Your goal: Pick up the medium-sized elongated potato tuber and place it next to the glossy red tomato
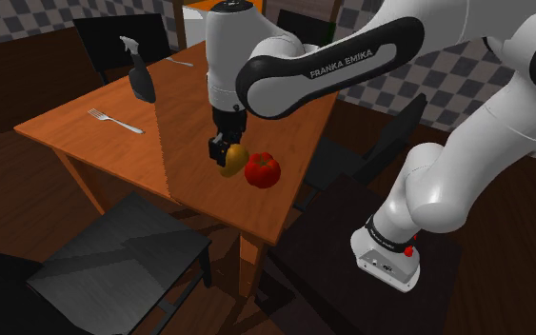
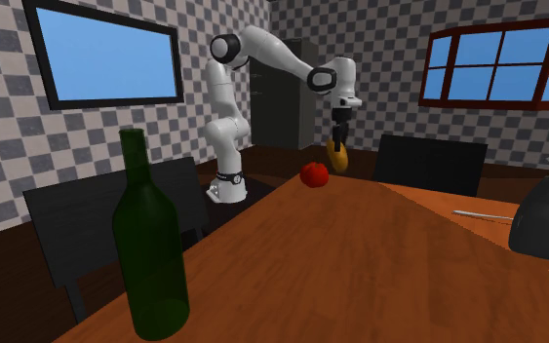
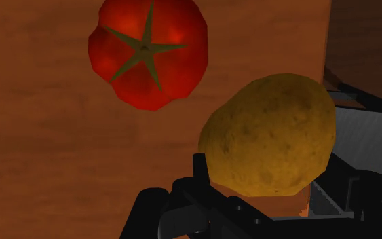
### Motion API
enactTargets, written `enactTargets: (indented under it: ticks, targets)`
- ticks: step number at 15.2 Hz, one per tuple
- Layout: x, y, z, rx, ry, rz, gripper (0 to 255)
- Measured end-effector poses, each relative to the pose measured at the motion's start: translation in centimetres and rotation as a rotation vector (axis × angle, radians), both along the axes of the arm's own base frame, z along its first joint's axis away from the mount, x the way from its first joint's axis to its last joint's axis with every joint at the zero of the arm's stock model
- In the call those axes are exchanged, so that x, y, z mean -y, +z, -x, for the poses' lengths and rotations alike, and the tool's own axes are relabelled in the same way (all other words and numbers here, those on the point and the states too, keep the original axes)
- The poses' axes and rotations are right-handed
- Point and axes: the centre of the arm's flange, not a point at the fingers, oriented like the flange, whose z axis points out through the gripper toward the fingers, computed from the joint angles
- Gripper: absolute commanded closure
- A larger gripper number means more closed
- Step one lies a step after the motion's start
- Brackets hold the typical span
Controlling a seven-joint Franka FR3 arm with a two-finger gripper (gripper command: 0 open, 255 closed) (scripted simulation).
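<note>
One stiff, likely light potato (image 1: 235,160) hangs mid-frame near the tomato (image 1: 263,169), its upper end clamped in the gripper (image 1: 225,148) (rough skin should resist slipping).

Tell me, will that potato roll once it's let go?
Probably only a wobble: the potato is elongated, not round, so it likely settles sideways. It looks stiff, hanging unbent from the gripper. The round tomato nearby seems likelier to roll.

Fork (image 1: 115,121), spray bottle (image 1: 142,78), green bottle (image 2: 149,244)
</note>
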Motion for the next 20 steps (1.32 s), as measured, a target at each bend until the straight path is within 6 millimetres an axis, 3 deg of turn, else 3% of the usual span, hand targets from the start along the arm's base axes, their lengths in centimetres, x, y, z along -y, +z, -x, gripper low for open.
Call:
enactTargets:
  ticks: [17, 20]
  targets:
    - [-0.4, -8.5, -0.3, 0.01, -0.001, -0.004, 255]
    - [-0.1, -9.1, -0.2, 0.008, -0.002, -0.003, 255]
